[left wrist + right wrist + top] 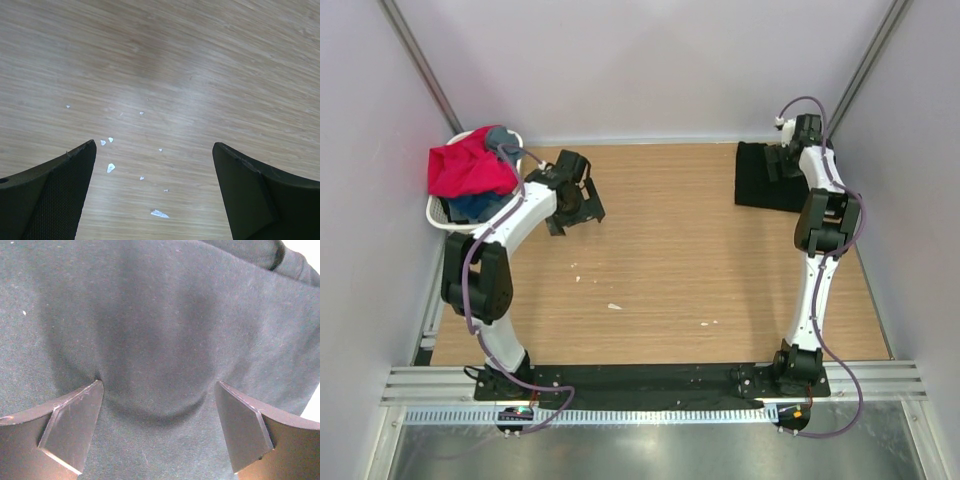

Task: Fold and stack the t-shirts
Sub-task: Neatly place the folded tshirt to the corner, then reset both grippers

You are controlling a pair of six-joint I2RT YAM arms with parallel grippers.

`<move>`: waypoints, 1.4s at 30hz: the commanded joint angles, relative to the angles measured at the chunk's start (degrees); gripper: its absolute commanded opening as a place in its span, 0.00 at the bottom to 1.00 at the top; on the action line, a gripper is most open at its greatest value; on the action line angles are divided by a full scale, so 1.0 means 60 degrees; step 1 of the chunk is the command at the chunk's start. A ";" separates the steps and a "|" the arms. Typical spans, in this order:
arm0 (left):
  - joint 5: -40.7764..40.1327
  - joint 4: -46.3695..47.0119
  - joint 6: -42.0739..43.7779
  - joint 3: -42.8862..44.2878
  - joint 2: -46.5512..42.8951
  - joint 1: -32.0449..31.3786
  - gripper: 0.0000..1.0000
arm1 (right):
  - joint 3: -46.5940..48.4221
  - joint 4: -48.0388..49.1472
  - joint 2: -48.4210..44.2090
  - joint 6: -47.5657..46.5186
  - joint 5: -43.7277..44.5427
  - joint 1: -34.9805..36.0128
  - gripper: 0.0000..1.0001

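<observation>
A folded black t-shirt (760, 178) lies at the table's far right. My right gripper (782, 162) is open, its fingertips pressed down on the black cloth (160, 330), which dents between them. A red-pink t-shirt (468, 168) lies on top of the white basket (442, 217) at the far left, with a grey one (502, 135) behind it and a blue one (475, 207) under it. My left gripper (582, 205) is open and empty above bare wood (160, 75), just right of the basket.
Small white scraps (160, 214) lie on the wood under the left gripper, and a few more show in the top view (614, 306). Pale walls close the table on three sides. A black strip runs along the near edge.
</observation>
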 commanded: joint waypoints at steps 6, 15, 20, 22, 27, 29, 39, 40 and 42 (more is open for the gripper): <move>0.0009 -0.0215 0.0456 0.1246 0.0717 0.0109 1.00 | 0.1372 -0.0580 0.1461 -0.1431 0.0631 -0.0384 1.00; 0.0097 -0.0288 0.1303 0.1949 0.0089 0.0240 1.00 | 0.1360 -0.1106 -0.1757 0.0133 -0.0790 -0.0136 1.00; 0.0097 -0.0157 0.1627 0.1804 -0.1503 0.0460 1.00 | -0.0626 -0.0757 -0.5150 0.2798 -0.2122 0.0260 1.00; 0.0141 0.0019 0.1715 0.1265 -0.2223 0.0475 1.00 | -0.1697 -0.0143 -0.6268 0.4482 -0.2197 0.0407 1.00; 0.0331 0.0313 0.1190 -0.0391 -0.5119 0.0475 1.00 | -0.5403 0.0269 -0.9837 0.6404 -0.1716 0.0465 1.00; 0.0550 0.0472 0.0810 -0.1383 -0.6104 0.0461 1.00 | -0.7198 0.0532 -1.1000 0.6787 -0.1728 0.0465 1.00; 0.0947 0.0474 -0.0891 -0.4507 -1.1043 0.0475 1.00 | -1.1252 0.0710 -1.6202 0.8295 -0.1757 0.0465 1.00; 0.0990 0.0416 -0.0950 -0.4626 -1.1219 0.0475 1.00 | -1.1399 0.0666 -1.6481 0.8412 -0.1787 0.0451 1.00; 0.1034 0.0313 -0.1052 -0.4817 -1.1527 0.0475 1.00 | -1.1824 0.0549 -1.7082 0.8617 -0.1875 0.0451 1.00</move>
